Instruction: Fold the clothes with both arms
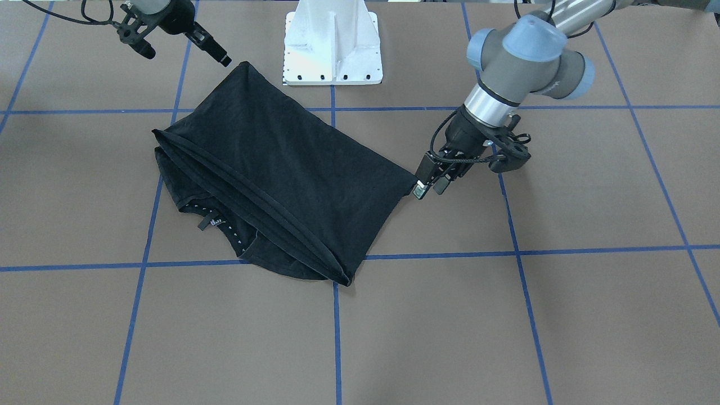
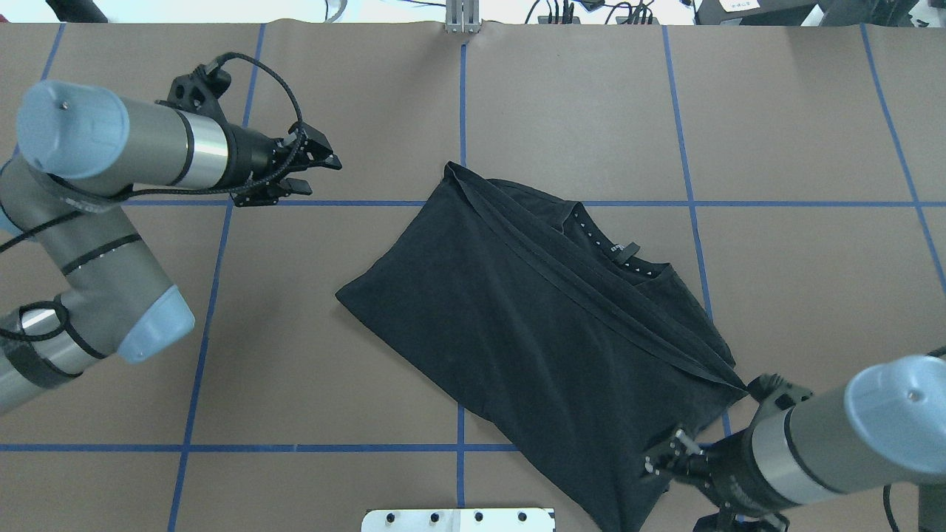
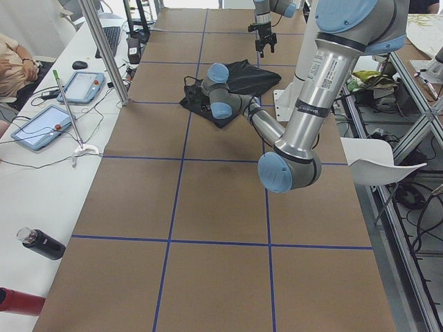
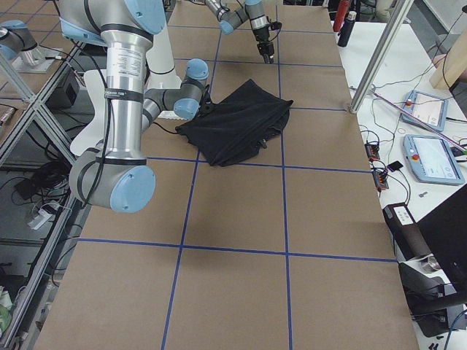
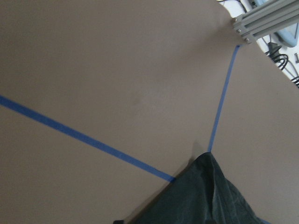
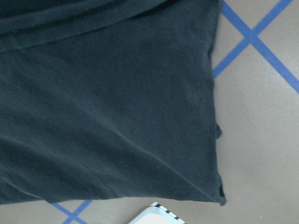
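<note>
Hovering empty near two corners of the black T-shirt (image 1: pixel 281 169) doubled over on the brown table (image 1: pixel 562 315), with the left gripper (image 1: pixel 429 188) a little over half open and the right gripper (image 1: pixel 185 56) spread wide; probably poised for pinching both corners into another fold.

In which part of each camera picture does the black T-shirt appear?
Front-facing: T-shirt left of centre.
Overhead: T-shirt centre to lower right.
Exterior left: T-shirt far, top centre.
Exterior right: T-shirt upper centre.
Left wrist: T-shirt corner at bottom edge.
Right wrist: T-shirt fills most of the picture.
Landmark: white pedestal, top centre front-facing, bottom centre overhead.
</note>
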`<move>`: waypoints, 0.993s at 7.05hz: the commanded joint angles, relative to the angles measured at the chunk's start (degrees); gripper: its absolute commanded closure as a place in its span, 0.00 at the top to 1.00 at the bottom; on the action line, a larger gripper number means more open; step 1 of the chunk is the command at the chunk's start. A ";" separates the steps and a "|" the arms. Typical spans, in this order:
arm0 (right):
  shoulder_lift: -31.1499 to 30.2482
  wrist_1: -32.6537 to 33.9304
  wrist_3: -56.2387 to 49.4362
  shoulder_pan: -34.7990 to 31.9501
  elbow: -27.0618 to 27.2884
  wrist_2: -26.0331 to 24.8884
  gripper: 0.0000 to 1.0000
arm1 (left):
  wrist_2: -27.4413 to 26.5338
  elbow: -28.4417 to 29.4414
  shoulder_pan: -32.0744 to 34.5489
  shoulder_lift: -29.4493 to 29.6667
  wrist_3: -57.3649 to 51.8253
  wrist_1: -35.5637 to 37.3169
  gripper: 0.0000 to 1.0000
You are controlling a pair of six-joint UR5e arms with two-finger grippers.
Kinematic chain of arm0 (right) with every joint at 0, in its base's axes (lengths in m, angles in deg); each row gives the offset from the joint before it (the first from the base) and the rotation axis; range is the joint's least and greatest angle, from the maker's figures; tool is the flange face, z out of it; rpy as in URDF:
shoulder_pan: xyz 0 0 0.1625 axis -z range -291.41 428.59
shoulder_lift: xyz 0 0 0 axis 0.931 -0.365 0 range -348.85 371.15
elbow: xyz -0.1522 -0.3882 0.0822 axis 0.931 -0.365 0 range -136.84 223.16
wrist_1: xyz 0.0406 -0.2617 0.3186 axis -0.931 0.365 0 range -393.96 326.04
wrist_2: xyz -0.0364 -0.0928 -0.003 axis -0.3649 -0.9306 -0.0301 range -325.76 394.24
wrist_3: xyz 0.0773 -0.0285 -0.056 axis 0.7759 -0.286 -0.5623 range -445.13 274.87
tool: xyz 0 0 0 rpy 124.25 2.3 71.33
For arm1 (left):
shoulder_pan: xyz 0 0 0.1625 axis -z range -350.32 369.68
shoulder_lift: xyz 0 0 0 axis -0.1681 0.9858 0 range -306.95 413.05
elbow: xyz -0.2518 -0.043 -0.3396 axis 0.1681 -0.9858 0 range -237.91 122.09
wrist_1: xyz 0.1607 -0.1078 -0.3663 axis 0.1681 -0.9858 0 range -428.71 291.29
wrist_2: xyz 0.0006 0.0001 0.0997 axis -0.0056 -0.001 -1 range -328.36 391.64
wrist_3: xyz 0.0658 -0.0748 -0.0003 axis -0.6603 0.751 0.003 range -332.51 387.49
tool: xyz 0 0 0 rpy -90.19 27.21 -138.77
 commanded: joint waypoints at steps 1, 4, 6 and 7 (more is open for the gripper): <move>5.99 0.08 -2.62 -8.39 -4.88 1.50 1.00 | -8.11 -2.84 -7.46 -0.88 3.34 8.55 0.65; 6.55 0.08 -2.81 -9.28 -6.32 1.51 1.00 | -8.68 -1.09 -10.22 -2.12 5.11 8.48 0.65; 6.55 -0.01 -2.81 -9.20 -6.41 1.51 1.00 | -8.68 -0.21 -10.65 -2.03 5.11 8.30 0.64; 6.55 0.08 -2.81 -9.20 -6.32 1.51 1.00 | -8.68 0.84 -10.74 -1.25 5.11 8.13 0.64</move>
